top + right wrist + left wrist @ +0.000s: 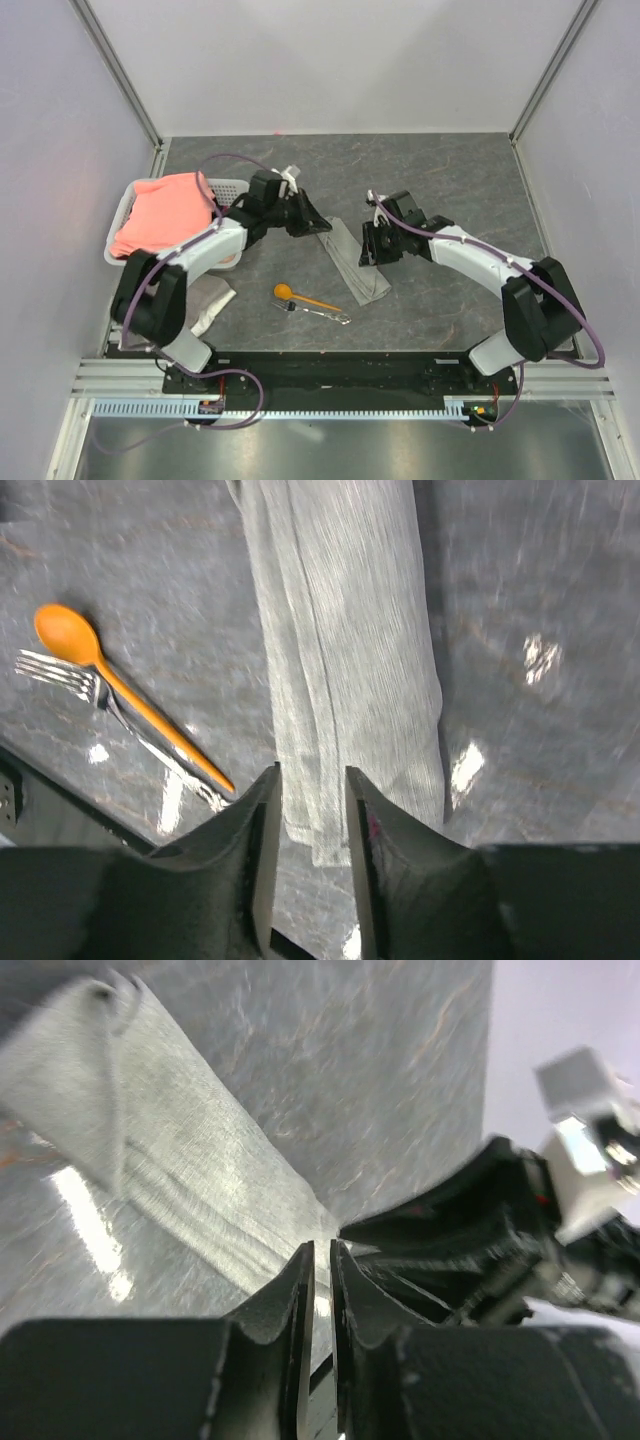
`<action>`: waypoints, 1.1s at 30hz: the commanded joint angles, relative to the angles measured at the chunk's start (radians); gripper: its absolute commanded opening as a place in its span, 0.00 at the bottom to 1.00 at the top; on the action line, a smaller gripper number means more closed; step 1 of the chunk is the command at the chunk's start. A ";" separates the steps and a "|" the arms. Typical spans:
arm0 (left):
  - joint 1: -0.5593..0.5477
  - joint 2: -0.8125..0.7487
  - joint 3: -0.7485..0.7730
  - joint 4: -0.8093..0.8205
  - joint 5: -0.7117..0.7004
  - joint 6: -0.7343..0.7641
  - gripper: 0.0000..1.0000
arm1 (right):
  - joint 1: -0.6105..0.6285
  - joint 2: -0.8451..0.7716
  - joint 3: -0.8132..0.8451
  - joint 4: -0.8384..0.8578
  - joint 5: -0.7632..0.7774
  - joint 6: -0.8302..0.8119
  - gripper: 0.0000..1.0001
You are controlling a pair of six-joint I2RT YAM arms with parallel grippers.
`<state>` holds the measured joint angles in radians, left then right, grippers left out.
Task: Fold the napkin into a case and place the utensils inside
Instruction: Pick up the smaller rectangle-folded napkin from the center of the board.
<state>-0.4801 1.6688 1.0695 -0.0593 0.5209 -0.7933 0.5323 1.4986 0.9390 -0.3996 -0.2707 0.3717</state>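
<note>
The light grey napkin (357, 262) lies folded into a narrow oblong case (340, 650) on the dark table, slanting from far left to near right. At its far end hovers my left gripper (318, 225), the jaws only a thin slit apart (322, 1252) and nothing seen between them; the cloth (170, 1160) runs right up to the tips. My right gripper (368, 250) is over the strip's middle, its fingers open (312, 780) above the cloth's near end and holding nothing. The orange spoon (300, 296) (120, 695) and the silvery fork (320, 313) (60, 675) lie side by side on the table, left of the case.
A white plastic basket (228, 186) at the left holds a salmon-pink cloth (165, 212). A whitish-grey rag (210, 302) lies by the left arm's base. In the left wrist view the right gripper (480, 1230) is close by on the right. Pale walls enclose the table.
</note>
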 commanded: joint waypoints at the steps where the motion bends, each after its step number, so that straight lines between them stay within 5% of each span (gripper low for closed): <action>1: 0.054 -0.214 -0.111 -0.037 -0.127 -0.047 0.19 | 0.049 0.077 0.156 -0.076 0.117 -0.071 0.44; 13: 0.067 -0.644 -0.345 -0.191 -0.159 -0.014 0.22 | 0.202 0.311 0.389 -0.196 0.364 -0.063 0.51; 25: 0.069 -0.704 -0.393 -0.208 -0.127 0.002 0.23 | 0.337 0.469 0.480 -0.266 0.576 -0.017 0.59; 33: 0.069 -0.741 -0.419 -0.203 -0.110 -0.004 0.23 | 0.417 0.574 0.529 -0.311 0.729 0.015 0.54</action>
<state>-0.4118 0.9642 0.6609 -0.2657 0.3950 -0.8085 0.9237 2.0167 1.4334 -0.6682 0.3557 0.3557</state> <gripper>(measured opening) 0.226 0.557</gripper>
